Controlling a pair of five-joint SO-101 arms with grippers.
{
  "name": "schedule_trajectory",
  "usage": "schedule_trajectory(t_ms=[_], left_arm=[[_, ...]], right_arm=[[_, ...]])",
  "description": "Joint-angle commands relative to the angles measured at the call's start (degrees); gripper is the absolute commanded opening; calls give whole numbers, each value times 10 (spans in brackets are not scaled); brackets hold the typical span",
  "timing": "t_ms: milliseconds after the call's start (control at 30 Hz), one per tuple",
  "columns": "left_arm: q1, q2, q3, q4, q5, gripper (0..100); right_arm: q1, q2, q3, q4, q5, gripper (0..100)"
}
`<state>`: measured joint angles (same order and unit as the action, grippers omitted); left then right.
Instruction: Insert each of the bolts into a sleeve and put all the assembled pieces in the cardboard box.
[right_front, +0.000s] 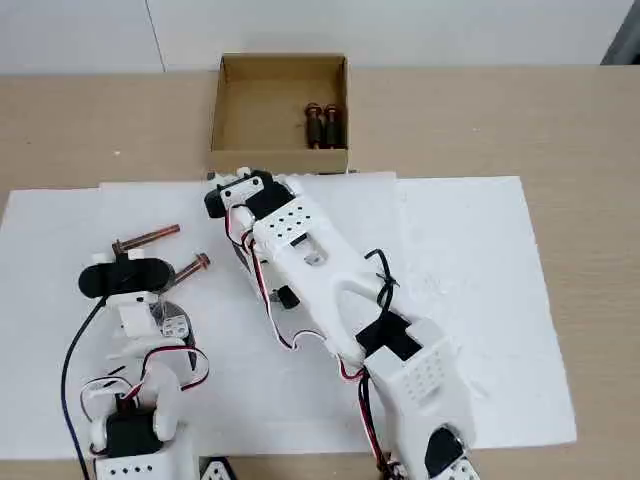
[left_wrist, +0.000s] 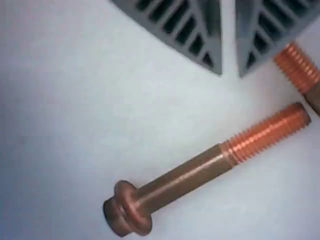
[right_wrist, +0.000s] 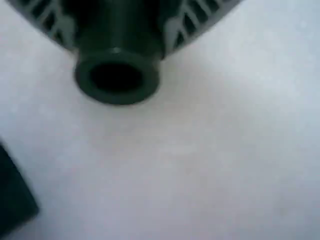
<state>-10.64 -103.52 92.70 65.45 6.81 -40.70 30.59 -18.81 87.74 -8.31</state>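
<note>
Two copper bolts (right_front: 147, 239) (right_front: 192, 267) lie on the white sheet at the left. My left gripper (right_front: 125, 270) hovers beside them. In the left wrist view a whole bolt (left_wrist: 200, 175) lies just off my left gripper (left_wrist: 230, 72), whose grey fingers stand almost together with nothing between them. The threaded end of the other bolt (left_wrist: 298, 67) shows beside one finger. My right gripper (right_front: 235, 192) is on the sheet just in front of the cardboard box (right_front: 278, 160). The right gripper (right_wrist: 117, 47) is shut on a dark sleeve (right_wrist: 117, 77), whose open bore faces the camera.
Two assembled pieces (right_front: 322, 125) lie side by side in the box's right half. The white paper sheet (right_front: 470, 260) covers most of the table, and its right side is bare. A dark object's edge (right_wrist: 12, 200) shows near the right gripper.
</note>
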Motion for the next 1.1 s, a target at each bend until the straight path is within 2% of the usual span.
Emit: schedule_trajectory(t_ms=[0, 333, 600, 767, 867, 1067], left_arm=[[0, -7, -4, -12, -2, 7], [0, -7, -4, -12, -2, 7], [-3, -4, -15, -19, -4, 8], [-3, -3, -87, -35, -13, 8], [-2, -2, -143, -29, -39, 7], [-2, 44, -233, 47, -62, 7]], right_arm=[[-3, -49, -4, 16, 0, 3], [37, -257, -4, 87, -3, 3], [115, -400, 25, 95, -3, 3], [183, -451, 116, 93, -40, 3], [198, -480, 153, 88, -53, 3], [211, -521, 219, 77, -88, 3]])
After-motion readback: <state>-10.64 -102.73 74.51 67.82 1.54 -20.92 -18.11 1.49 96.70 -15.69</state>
